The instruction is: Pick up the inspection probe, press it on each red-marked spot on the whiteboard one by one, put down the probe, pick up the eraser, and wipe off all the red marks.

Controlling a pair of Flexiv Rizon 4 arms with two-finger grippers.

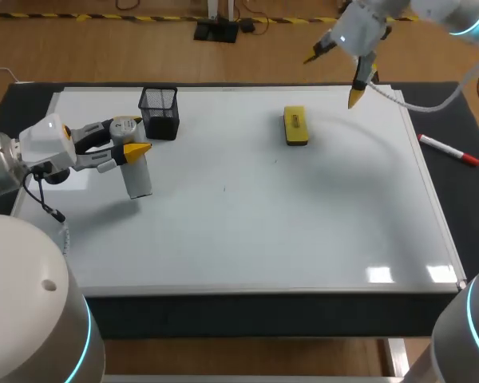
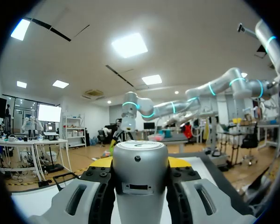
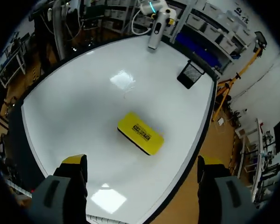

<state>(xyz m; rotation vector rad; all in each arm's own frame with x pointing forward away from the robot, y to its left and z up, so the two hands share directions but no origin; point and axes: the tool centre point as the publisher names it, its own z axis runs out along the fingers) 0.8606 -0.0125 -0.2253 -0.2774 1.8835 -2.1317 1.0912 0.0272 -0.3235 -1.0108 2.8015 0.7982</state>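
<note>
The inspection probe, a grey cylinder, stands roughly upright between the fingers of the left claw. The claw is clamped on its upper body from both sides, and in the left wrist view the probe's rounded cap fills the gap between the two finger housings. Its lower end hangs under the claw, over the whiteboard; I cannot tell whether it touches.

No red spot shows on the board, only a couple of faint dark specks well away from the claw toward the board's middle. I judge that the pressing is either nearly over or its targets are too faint to see. To do the step well, keep the probe plumb, come straight down on each mark and press lightly. Lift clear before travelling sideways, so the tip does not smear the mark.

Just beside the left claw, on its far side, stands a black mesh holder. It looks like the likely place to set the probe down, and it is also the one thing a careless swing could knock.

The yellow eraser lies flat on the board, well apart from the left claw and beneath and ahead of the right claw. That claw hangs high over the board's far edge, fingers spread wide with nothing between them. A marker pen with a red cap lies off the board on the dark table, out of the way.
</note>
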